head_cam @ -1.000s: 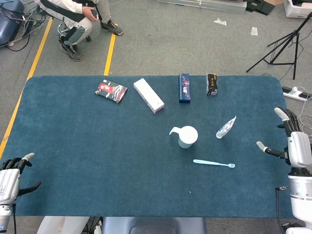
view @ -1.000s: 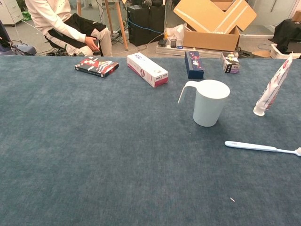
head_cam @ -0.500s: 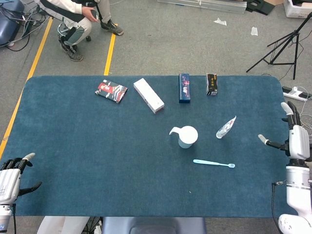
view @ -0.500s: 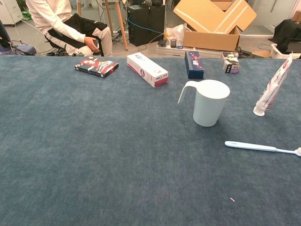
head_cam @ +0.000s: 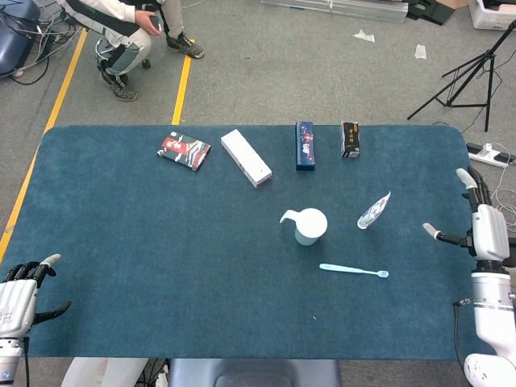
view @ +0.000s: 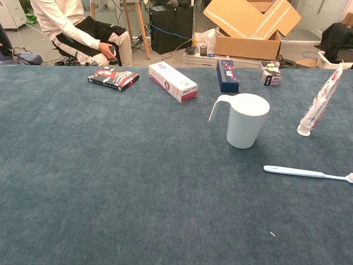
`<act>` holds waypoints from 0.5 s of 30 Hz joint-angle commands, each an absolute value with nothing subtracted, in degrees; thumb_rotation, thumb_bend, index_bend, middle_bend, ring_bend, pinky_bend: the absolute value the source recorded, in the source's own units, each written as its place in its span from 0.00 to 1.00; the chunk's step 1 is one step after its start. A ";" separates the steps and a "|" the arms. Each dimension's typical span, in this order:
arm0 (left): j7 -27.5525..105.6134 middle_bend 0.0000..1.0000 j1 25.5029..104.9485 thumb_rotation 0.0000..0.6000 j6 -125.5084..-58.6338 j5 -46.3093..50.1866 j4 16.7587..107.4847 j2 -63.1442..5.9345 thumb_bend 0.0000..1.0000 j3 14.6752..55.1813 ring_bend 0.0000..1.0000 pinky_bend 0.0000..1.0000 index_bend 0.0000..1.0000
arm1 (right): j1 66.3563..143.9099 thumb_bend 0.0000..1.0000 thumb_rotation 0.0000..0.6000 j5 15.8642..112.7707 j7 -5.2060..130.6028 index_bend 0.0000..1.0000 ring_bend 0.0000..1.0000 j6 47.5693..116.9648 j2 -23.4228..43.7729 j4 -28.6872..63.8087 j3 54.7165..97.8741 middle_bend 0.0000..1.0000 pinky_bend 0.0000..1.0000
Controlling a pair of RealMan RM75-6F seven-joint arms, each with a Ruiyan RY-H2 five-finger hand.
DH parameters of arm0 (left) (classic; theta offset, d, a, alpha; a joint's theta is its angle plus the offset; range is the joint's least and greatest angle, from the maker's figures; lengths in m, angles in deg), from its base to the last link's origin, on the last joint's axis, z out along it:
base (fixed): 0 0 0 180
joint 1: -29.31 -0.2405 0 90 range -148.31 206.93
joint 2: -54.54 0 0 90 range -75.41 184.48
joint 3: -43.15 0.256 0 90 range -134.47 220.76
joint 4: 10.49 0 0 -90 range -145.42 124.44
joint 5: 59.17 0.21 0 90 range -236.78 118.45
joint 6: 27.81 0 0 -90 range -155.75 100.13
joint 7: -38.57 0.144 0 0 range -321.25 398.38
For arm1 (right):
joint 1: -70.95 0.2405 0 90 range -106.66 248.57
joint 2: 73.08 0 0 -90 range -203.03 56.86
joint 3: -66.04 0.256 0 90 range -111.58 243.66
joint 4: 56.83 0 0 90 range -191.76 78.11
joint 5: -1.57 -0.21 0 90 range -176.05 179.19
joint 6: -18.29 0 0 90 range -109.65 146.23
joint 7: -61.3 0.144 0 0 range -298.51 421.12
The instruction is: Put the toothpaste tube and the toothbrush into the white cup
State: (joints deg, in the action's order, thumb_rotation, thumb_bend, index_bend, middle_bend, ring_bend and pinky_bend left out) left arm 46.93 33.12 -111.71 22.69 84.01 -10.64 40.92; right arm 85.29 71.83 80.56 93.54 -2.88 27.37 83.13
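Observation:
The white cup [head_cam: 310,226] [view: 245,120] with a handle stands upright in the middle of the blue table. To its right the toothpaste tube [head_cam: 373,211] [view: 319,103] stands on its cap, leaning. The light blue toothbrush [head_cam: 353,270] [view: 306,173] lies flat in front of the cup. My right hand [head_cam: 477,228] hovers at the table's right edge, fingers spread, holding nothing. My left hand [head_cam: 18,297] hovers at the front left corner, empty with fingers apart. Neither hand appears in the chest view.
Along the far side lie a red-black box [head_cam: 184,151], a white box [head_cam: 246,157], a dark blue box [head_cam: 304,145] and a small black box [head_cam: 350,139]. A person [head_cam: 129,28] sits beyond the table. A tripod [head_cam: 468,76] stands at the far right.
My right hand has shifted slightly along the table's right edge, toward the far side. The left hand and all objects are unmoved.

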 commanded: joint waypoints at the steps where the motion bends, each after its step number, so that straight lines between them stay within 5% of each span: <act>1: 46.67 0.40 33.15 1.00 -111.61 22.63 84.01 -10.57 0.00 40.90 0.25 0.23 0.19 | 86.22 0.01 1.00 71.50 77.29 0.09 0.00 92.25 -3.49 28.78 82.94 0.00 0.25; 15: 45.84 0.40 33.23 1.00 -111.27 22.09 83.77 -10.17 0.00 40.69 0.25 0.23 0.19 | 94.01 0.02 1.00 73.57 64.56 0.15 0.00 78.91 -15.56 34.91 81.84 0.01 0.23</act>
State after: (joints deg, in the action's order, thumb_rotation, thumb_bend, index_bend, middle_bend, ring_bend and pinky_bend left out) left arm 45.84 33.23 -111.27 22.09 83.76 -10.18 40.69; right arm 92.28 73.29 67.99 81.07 -12.76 32.69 82.03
